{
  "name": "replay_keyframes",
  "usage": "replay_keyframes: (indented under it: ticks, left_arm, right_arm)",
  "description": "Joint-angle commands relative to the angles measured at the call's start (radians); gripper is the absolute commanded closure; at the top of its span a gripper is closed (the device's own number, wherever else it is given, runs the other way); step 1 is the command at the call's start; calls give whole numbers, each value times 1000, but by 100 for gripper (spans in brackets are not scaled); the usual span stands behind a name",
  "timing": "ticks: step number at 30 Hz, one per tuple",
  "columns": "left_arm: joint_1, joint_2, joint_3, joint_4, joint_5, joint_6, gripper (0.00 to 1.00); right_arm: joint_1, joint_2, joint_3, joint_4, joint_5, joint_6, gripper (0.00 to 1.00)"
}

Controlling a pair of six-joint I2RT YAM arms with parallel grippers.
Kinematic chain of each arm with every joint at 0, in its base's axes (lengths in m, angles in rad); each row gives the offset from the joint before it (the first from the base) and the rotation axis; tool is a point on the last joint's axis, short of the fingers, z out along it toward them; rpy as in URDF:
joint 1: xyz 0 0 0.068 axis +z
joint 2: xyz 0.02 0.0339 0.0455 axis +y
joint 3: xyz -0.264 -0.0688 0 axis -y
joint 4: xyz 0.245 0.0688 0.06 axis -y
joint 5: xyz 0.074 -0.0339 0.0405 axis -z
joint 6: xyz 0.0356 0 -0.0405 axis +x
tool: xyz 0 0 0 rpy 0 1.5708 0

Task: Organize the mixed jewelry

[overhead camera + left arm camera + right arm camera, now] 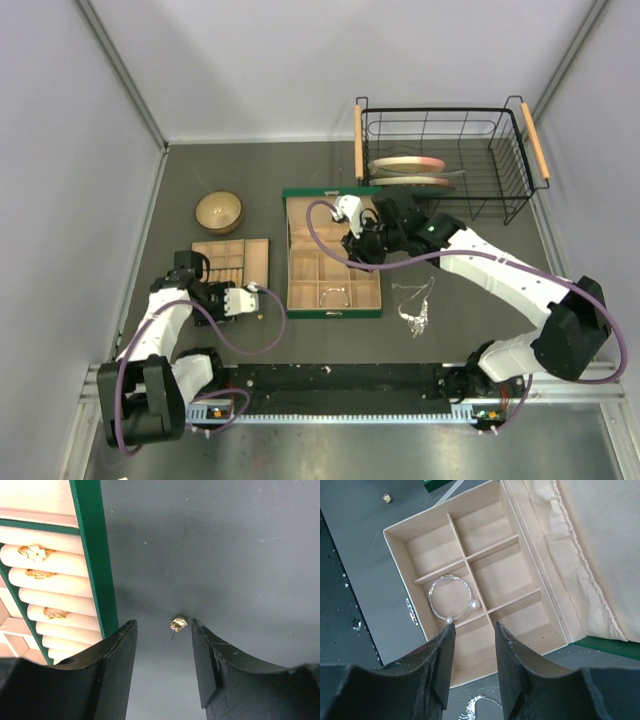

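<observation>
**Left claw open astride a stud; right claw empty over the box**

The left gripper is held low over the table. Its jaws are parted and nothing is gripped. A gold stud lies on the table in the gap between the two fingertips, a little off-centre, and appears to be touched by neither. Just beside this gripper the green rim of a ring tray is seen, and gold rings are tucked between its pale rolls.

The right gripper is held above the green box with only a narrow gap left between its jaws, and nothing is caught in that gap. Past its fingertips a silver bracelet with two pearl ends lies flat in the middle compartment of the near row. The box's other visible compartments hold nothing.

A silver chain lies loose on the table just beside the box, on the right arm's side. The ring tray is set on the box's other side, close to it but apart.

Further back a wooden bowl stands behind the ring tray, and a wire basket holding plates stands at the far right.
</observation>
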Motion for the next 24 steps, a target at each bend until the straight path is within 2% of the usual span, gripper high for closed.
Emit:
replay_keyframes:
  ticks: [1, 6, 15, 22, 24]
  left_arm:
    - [-4, -4, -20, 27, 6, 37, 48]
    - [-4, -11, -39, 30, -5, 49, 50]
    - [-4, -4, -54, 13, -8, 61, 60]
    - [-6, 1, -40, -10, 1, 46, 78]
    - [-6, 3, -36, -13, 1, 32, 80]
  right_arm:
    - [-18, 5, -1, 32, -24, 6, 62]
    - [-21, 13, -2, 33, -24, 6, 62]
    - [-25, 22, -2, 32, -24, 1, 63]
    - [-35, 25, -4, 33, -25, 0, 64]
    - [-36, 27, -2, 33, -27, 0, 64]
